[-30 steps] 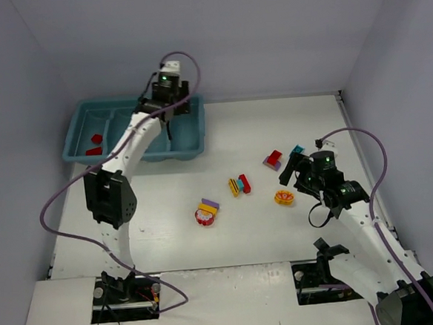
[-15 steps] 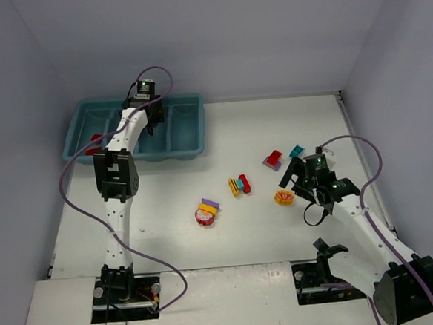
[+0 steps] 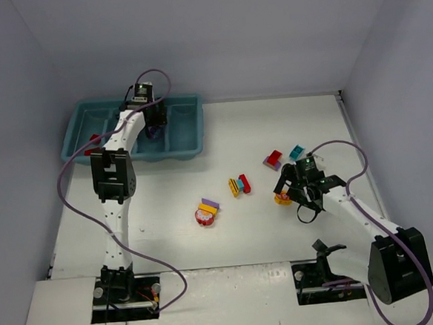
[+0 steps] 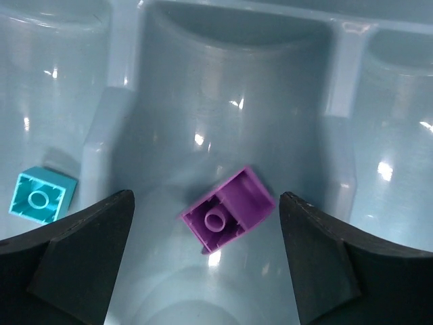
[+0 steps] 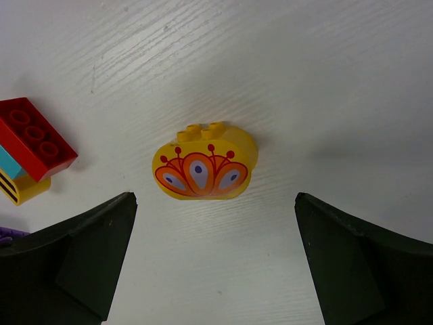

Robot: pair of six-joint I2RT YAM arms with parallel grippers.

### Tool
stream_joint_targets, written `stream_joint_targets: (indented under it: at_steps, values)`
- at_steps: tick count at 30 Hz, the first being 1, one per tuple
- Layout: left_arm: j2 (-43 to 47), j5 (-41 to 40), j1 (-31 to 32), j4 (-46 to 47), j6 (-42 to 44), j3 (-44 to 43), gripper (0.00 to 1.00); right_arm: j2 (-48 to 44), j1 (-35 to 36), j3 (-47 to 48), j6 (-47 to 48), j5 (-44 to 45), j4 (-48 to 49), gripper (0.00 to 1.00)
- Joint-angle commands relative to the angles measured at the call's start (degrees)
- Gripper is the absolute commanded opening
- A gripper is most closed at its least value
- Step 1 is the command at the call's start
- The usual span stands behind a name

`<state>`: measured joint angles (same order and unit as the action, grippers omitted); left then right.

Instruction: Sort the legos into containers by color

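Observation:
The teal-blue tray (image 3: 193, 140) stands at the far left. My left gripper (image 3: 153, 127) is open inside its third compartment from the left. In the left wrist view a purple brick (image 4: 229, 210) lies loose on the compartment floor between my open left gripper (image 4: 204, 203) fingers. A teal brick (image 4: 42, 196) lies in the compartment to the left. Red bricks (image 3: 93, 143) lie in the leftmost compartment. My right gripper (image 3: 290, 194) is open just above a yellow rounded piece (image 5: 205, 162) with an orange fan pattern, which rests on the table (image 3: 282, 198), untouched.
On the white table lie a red, teal and yellow stack (image 3: 240, 185), also at the left edge of the right wrist view (image 5: 30, 145), a red round piece with purple and yellow on top (image 3: 206, 214), a red-purple brick (image 3: 273, 159) and a teal brick (image 3: 297, 152).
My left gripper swung left from above the tray's right end and came down into the third compartment. My right gripper moved down over the yellow piece.

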<state>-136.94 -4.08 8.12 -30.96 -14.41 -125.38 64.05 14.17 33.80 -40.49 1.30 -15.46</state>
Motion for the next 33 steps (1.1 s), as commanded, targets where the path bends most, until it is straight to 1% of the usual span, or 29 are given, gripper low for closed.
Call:
stream_joint_targets:
  at_steps: [1,6,12,13,15,16,18,19,20,22,24,27,30,31,33]
  values:
    - [8.97,-0.76,-1.0,2.57,-0.96,-1.09,0.82,2.39,1.99,1.0,0.41,0.54,3.33,1.0]
    - [16.26,1.26,0.14,1.78,-3.16,0.84,0.82,6.43,5.59,2.14,-0.55,2.65,4.04,1.0]
    - [26.01,2.4,2.34,-3.49,-6.06,2.68,0.82,9.6,6.04,2.06,-1.7,5.81,4.56,1.0]
    - [29.25,3.1,2.77,-3.93,-7.02,5.12,0.82,10.04,6.04,2.06,-1.87,6.34,4.65,1.0]
    - [32.69,3.98,3.3,-3.93,-7.99,8.56,0.82,10.74,6.04,2.06,-2.22,7.31,4.92,0.99]
    - [36.27,4.08,3.83,-4.02,-9.3,12.49,0.82,11.44,6.04,2.14,-2.22,7.92,5.0,0.99]
    - [39.98,4.08,4.62,-2.8,-10.1,17.34,0.82,12.49,6.13,2.58,-2.05,8.54,5.44,0.99]
    - [43.66,4.08,5.15,-2.27,-10.19,19.97,0.82,13.02,6.13,2.76,-1.88,8.98,5.53,0.98]
    - [45.26,4.08,6.28,-1.91,-10.19,24.79,0.82,13.38,6.13,3.02,-1.79,9.42,5.53,0.98]
    - [49.64,4.08,7.26,-2.08,-10.19,28.77,0.82,14.61,6.13,3.55,-1.08,10.56,5.62,0.96]
    - [52.03,4.08,8.23,-3.14,-10.28,33.87,0.82,15.57,6.22,3.81,-0.73,11.09,5.62,0.95]
    - [56.51,4.08,9.02,-3.67,-11.07,40.99,0.82,16.63,6.22,3.82,0.06,10.92,6.41,0.87]
    - [60.3,4.08,9.19,-5.15,-11.77,46.26,0.82,16.55,6.57,3.99,1.11,10.48,6.85,0.63]
    - [61.96,4.08,9.19,-5.51,-11.95,47.24,0.82,16.2,6.74,4.43,1.38,10.65,6.85,0.48]
    - [63.55,4.08,9.19,-6.3,-12.22,49.69,0.82,14.71,7.53,5.13,2.43,10.83,6.76,0.26]
